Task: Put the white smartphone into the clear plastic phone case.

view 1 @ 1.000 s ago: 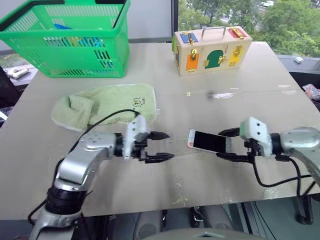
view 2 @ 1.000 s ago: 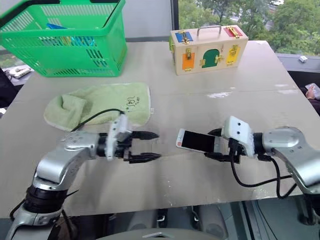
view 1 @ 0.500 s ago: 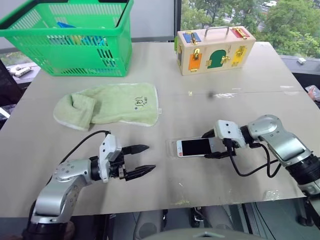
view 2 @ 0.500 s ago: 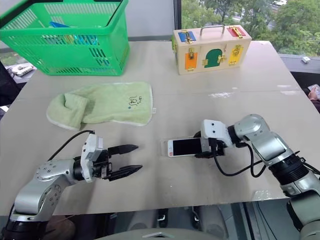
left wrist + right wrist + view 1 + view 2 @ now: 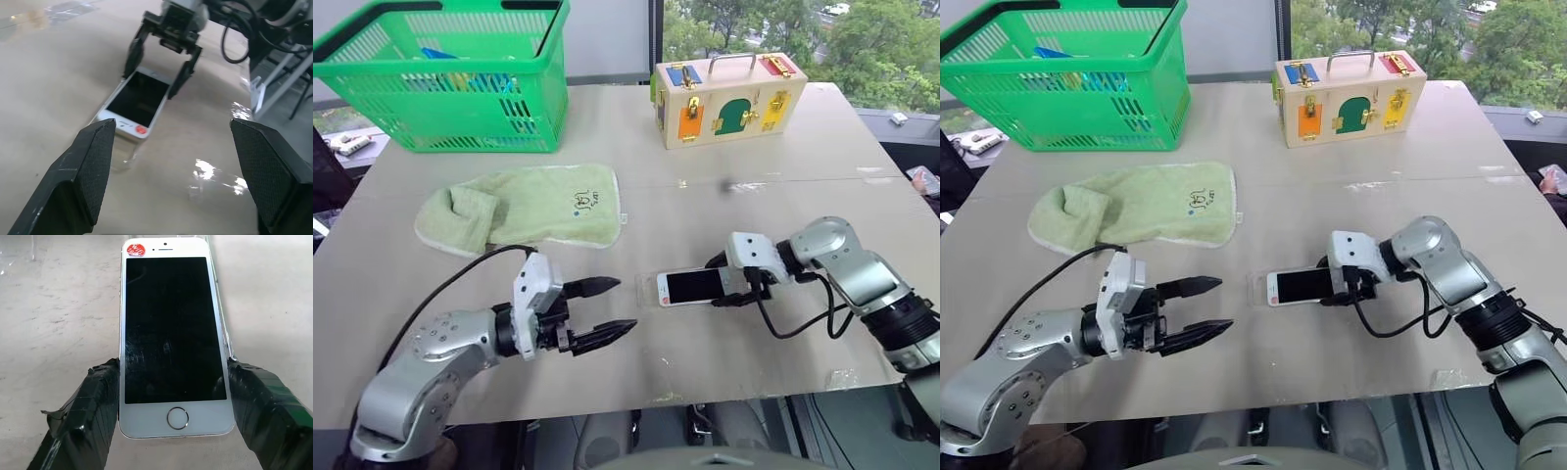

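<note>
Lowered since a second ago, the white smartphone (image 5: 694, 287) now lies on the table (image 5: 773, 225) instead of hanging above it.

From left to right: the left gripper (image 5: 616, 309) hovers near the front edge with its fingers spread and nothing between them; just beyond its tips the phone lies screen up, with the clear plastic phone case (image 5: 222, 328) under it, sticking out past its camera end; the right gripper (image 5: 173, 396) has a finger at each long edge of the phone's button end, seemingly clasping it.
</note>
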Robot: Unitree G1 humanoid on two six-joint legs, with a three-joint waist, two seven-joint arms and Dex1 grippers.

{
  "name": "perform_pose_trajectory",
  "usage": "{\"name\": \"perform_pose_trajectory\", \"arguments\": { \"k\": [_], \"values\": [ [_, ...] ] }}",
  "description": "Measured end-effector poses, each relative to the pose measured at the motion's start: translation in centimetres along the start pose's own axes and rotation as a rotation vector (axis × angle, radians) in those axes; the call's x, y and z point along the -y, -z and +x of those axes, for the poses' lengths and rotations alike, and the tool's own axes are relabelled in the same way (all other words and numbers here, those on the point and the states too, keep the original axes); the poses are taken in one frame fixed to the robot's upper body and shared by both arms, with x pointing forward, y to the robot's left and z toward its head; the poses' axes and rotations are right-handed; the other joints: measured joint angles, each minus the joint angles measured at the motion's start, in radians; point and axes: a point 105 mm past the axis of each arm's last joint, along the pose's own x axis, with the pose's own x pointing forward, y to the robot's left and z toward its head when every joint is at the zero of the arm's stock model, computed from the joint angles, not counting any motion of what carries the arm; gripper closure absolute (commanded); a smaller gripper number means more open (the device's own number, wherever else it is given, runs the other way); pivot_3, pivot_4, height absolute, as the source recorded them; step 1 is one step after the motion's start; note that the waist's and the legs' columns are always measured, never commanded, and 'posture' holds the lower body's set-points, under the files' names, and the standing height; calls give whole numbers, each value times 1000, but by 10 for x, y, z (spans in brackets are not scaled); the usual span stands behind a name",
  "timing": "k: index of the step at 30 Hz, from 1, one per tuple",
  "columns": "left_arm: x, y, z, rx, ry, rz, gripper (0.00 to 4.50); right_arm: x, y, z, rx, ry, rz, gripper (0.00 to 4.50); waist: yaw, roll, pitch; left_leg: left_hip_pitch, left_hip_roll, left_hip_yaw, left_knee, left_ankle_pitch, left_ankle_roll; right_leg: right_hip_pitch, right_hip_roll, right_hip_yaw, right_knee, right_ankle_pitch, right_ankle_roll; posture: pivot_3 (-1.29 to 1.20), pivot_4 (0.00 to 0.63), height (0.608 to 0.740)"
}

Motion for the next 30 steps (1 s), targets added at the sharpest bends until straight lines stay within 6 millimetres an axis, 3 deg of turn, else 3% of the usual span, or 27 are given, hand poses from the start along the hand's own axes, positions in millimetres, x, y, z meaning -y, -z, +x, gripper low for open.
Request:
{"name": "perform_pose_trajectory", "arguments": {
  "k": [4, 11, 14, 18, 23, 30],
  "values": [
    [0, -11, -10, -11, -19, 20, 651, 2, -2, 0, -6, -2, 4, 1567, 0, 0, 0, 0, 0, 1, 0, 0, 0, 0, 0, 0, 0, 0, 0, 0, 150, 740],
    [3, -6, -23, -28, -96, -12, 651, 7, -2, 0, -27, 6, -6, 1569, 0, 1, 1, 0, 0, 2, -2, 0, 0, -1, 0, 1, -1, 0, 0, 0, 150, 740],
    [-13, -11, -23, 18, -213, -2, 651, 8, -4, 2, -25, 6, -8, 1570, 2, 1, 0, 1, 0, 1, -1, 0, 0, 0, 0, 1, 0, 0, -1, 0, 150, 740],
    [-51, -25, -18, 113, -360, -30, 651, 8, -6, 3, -14, 4, 4, 1570, 4, 1, 0, 1, -1, 0, -1, 0, 0, 1, 4, 0, 0, 0, -1, 0, 150, 740],
    [-80, -3, -17, 74, -494, -160, 651, 10, -13, 3, 13, 27, 24, 1602, -10, 0, 1, 0, 0, 4, -3, 0, 0, -2, 3, 4, -1, 4, 0, 0, 150, 740],
    [-81, 19, -25, 48, -513, -207, 651, 10, -13, 3, 14, 50, 40, 1743, -14, 0, 1, 0, 0, 5, -4, 0, -1, -3, 1, 4, -1, 3, 1, 0, 150, 740]
  ]
}}
